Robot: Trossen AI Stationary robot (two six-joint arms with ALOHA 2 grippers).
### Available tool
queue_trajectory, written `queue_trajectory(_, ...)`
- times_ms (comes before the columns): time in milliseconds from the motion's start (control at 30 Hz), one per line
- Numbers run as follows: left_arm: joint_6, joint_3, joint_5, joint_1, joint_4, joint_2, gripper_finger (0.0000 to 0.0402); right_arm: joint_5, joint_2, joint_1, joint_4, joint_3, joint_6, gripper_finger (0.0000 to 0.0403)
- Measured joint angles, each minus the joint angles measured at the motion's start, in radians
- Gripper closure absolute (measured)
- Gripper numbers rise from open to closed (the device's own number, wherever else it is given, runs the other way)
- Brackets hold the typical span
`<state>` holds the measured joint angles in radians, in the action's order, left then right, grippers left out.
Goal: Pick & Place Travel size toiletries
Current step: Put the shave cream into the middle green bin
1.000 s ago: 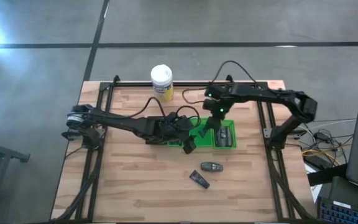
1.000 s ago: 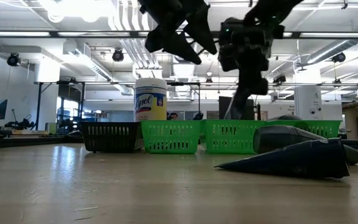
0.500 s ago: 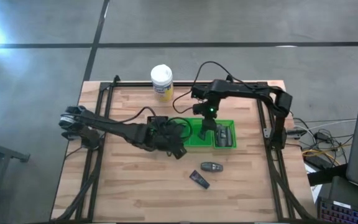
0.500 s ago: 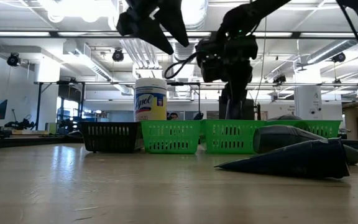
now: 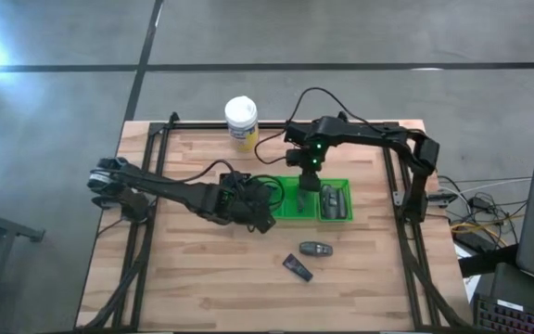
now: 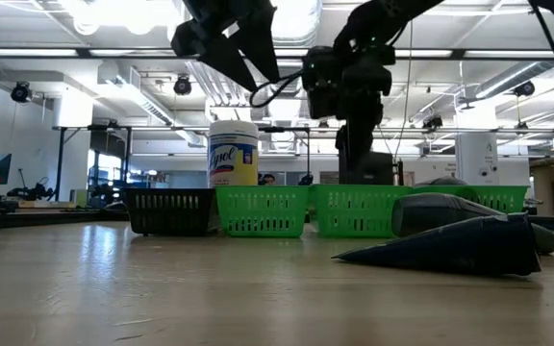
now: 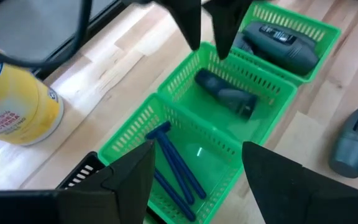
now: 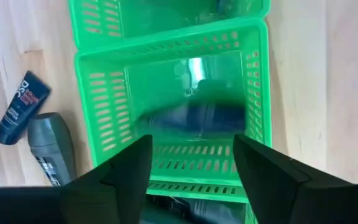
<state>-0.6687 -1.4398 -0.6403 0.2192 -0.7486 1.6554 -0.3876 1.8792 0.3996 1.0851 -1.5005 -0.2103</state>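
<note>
Change: the right gripper [image 5: 306, 182] has stayed over the middle green bin [image 5: 297, 206]; the left gripper [image 5: 261, 221] has pulled back off the bins toward its own side and now hangs beside them.
Front of table: a dark blue tube [image 5: 297, 267] and a grey deodorant stick [image 5: 316, 248] lie on the bare wood just beside each other, apart from the bins; in the low view they fill the right foreground [image 6: 460, 246].
Left gripper: fingers [image 7: 129, 171] spread wide, holding nothing, above the table by the bin row.
Bin row: a black bin [image 6: 171, 211], then green bins side by side.
Blue razors: three [image 7: 173, 168] lie in the green bin [image 7: 129, 134] next to the black one.
Middle green bin: a grey toiletry [image 7: 225, 96] lies on its floor, blurred in the right wrist view [image 8: 191, 117].
End green bin: a larger grey item [image 7: 278, 45] rests inside the end bin [image 7: 325, 31].
Right gripper: fingers [image 8: 123, 168] apart and empty, pointing down over the middle bin.
Back of table: the yellow jar [image 5: 241, 123] with white lid stands behind the bins.
</note>
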Motion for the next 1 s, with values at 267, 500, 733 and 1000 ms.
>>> queue_trajectory(267, 0.134, 0.022, 0.073, -0.003, 0.051, 0.000, 0.0158, 0.074, -0.137, -0.012, -0.017, 0.016, 0.020, 0.0118)
queue_trajectory(500, 0.717, 0.177, 0.429, -0.001, 0.392, 0.000, 0.0158, 0.129, -0.433, -0.031, -0.038, 0.203, 0.097, 0.0082)
queue_trajectory(733, 0.832, 0.234, 0.658, -0.011, 0.580, 0.062, 0.0160, 0.218, -0.723, -0.149, -0.053, 0.446, 0.385, 0.0065)
queue_trajectory(1000, 0.905, 0.233, 0.763, -0.010, 0.619, 0.165, 0.0161, 0.302, -0.854, -0.472, -0.220, 0.633, 0.864, 0.0076)
